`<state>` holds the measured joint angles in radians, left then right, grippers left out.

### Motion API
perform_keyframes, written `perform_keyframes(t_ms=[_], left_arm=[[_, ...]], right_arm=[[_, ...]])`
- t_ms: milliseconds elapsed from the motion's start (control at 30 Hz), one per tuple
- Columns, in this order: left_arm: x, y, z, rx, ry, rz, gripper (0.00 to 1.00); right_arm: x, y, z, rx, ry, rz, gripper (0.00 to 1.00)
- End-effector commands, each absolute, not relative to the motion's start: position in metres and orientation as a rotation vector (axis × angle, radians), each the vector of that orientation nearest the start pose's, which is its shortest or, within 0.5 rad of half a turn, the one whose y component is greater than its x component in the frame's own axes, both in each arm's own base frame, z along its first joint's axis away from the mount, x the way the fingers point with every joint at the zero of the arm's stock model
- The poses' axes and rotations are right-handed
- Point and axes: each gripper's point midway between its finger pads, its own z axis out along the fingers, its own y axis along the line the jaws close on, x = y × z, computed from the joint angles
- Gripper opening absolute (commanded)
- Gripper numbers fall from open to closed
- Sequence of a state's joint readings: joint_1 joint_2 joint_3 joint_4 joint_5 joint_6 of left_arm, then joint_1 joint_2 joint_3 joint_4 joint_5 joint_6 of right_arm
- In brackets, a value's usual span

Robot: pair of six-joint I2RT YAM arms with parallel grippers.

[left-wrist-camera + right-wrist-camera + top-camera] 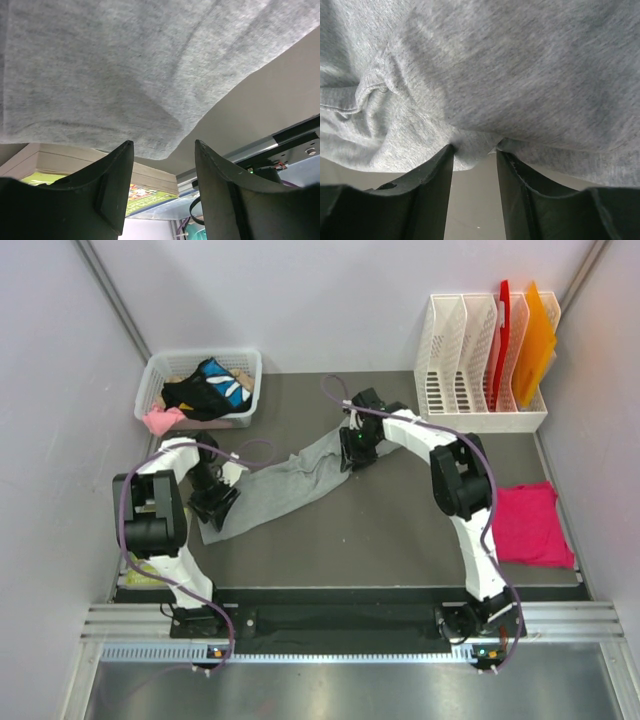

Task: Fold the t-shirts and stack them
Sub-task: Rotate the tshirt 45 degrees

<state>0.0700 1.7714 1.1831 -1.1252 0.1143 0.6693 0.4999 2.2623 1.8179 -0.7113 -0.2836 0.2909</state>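
Limp and light, the grey t-shirt (pixel 290 480) lies strung across mid-bench. The right gripper (pixel 474 148) is closing on a pucker of it, while the left gripper (pixel 164 144) gapes empty at its hem. It looks best gripped at the corners. The pink t-shirt (pixel 525 525) lies at the right edge.

The left arm (pixel 150 510) and right arm (pixel 455 475) share one construction: white rounded link shells joined by black cylindrical joint housings. A purple cable (pixel 121 530) is routed externally along each arm from base to wrist. The left gripper (pixel 162 145) and right gripper (pixel 475 150) carry matte black fingers (pixel 112 195) with curved, tapering inner faces.
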Motion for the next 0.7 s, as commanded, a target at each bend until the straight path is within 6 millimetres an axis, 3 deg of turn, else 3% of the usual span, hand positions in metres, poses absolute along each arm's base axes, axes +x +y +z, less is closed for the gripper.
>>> perform_keyframes(t_ms=[0, 33, 233, 300, 367, 400, 467, 533, 667], left_arm=[[0.253, 0.023, 0.057, 0.972, 3.006, -0.232, 0.57], [0.255, 0.022, 0.058, 0.963, 3.002, -0.241, 0.57], [0.258, 0.010, 0.045, 0.931, 2.999, -0.296, 0.57], [0.258, -0.001, 0.038, 0.943, 2.999, -0.306, 0.57], [0.259, -0.008, 0.028, 0.941, 3.006, -0.326, 0.56], [0.258, -0.025, 0.026, 1.008, 2.994, -0.323, 0.56], [0.259, -0.038, 0.022, 1.038, 2.990, -0.347, 0.56], [0.263, -0.059, 0.028, 1.075, 2.962, -0.407, 0.56], [0.270, -0.078, 0.047, 1.119, 2.915, -0.469, 0.56]], right_arm=[[0.445, 0.267, 0.020, -0.285, 2.738, 0.560, 0.41], [0.457, 0.250, 0.018, -0.243, 2.737, 0.522, 0.40], [0.507, 0.193, 0.019, -0.155, 2.721, 0.372, 0.40], [0.521, 0.185, 0.028, -0.160, 2.697, 0.341, 0.40], [0.529, 0.178, 0.025, -0.136, 2.693, 0.345, 0.39], [0.531, 0.177, 0.025, -0.122, 2.689, 0.355, 0.39], [0.534, 0.172, 0.022, -0.116, 2.688, 0.330, 0.39], [0.537, 0.168, 0.019, -0.118, 2.688, 0.309, 0.39], [0.542, 0.161, 0.025, -0.122, 2.668, 0.264, 0.38]])
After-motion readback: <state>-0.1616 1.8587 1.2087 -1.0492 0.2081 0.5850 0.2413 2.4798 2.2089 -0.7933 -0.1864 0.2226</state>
